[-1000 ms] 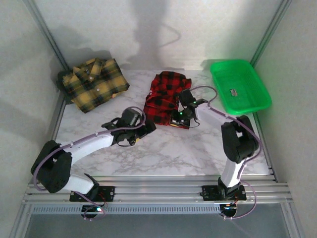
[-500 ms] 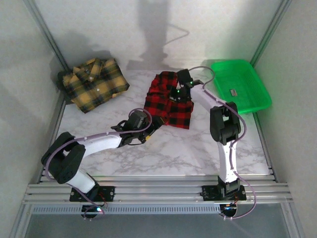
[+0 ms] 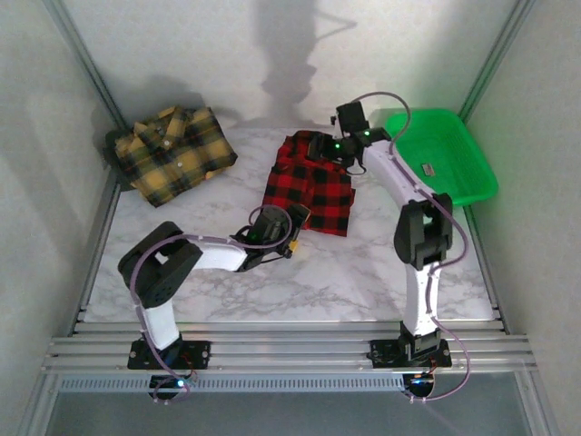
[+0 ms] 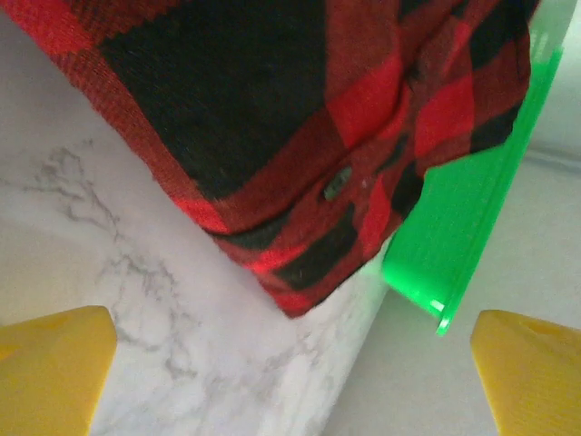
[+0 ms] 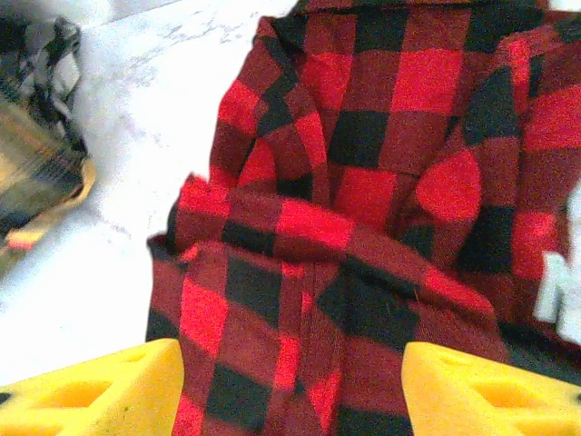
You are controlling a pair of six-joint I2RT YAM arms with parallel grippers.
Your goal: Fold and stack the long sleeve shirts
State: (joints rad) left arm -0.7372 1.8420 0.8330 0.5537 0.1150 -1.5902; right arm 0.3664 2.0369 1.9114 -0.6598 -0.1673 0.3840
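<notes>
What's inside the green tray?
One small greyish thing lies on the floor of the green tray, too small to name. The right arm's cable crosses the tray's left corner and covers a little there.

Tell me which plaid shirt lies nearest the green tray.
The red-and-black check shirt, mid-table, just left of the green tray. The yellow-and-black shirt lies away in the far left corner.

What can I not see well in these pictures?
- Small item in the green tray: top view, too small to identify.
- White lettering on the red shirt: right wrist view, cut by the right edge.
- Yellow shirt: right wrist view, blurred, cut by the left edge.
</notes>
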